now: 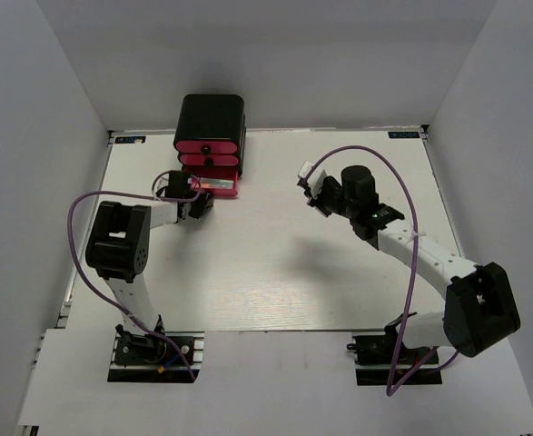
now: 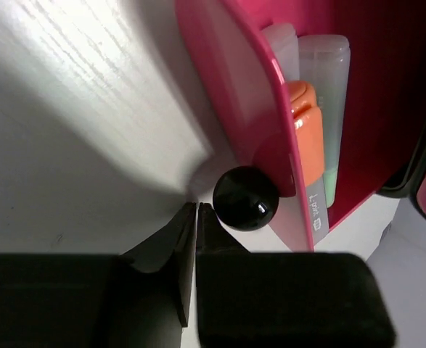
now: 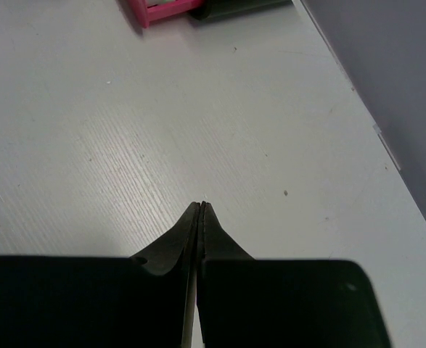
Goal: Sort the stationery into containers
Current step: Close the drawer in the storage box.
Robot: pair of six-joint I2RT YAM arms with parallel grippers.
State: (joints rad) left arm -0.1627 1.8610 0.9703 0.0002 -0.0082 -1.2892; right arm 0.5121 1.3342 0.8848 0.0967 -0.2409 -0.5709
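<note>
Left end effector (image 2: 197,209): jaws all but closed, gripping nothing, tips at low centre of its wrist view. The glossy round black knob (image 2: 245,198) lies just right of them; contact cannot be told. It is fixed to the smooth pink drawer (image 2: 234,94), which stands open. The stationery (image 2: 307,130), translucent and orange items, lies inside, long axes along the front panel. Right end effector (image 3: 200,207): clenched, empty, well apart over the matte white surface (image 3: 89,145). Left arm is nearer.
</note>
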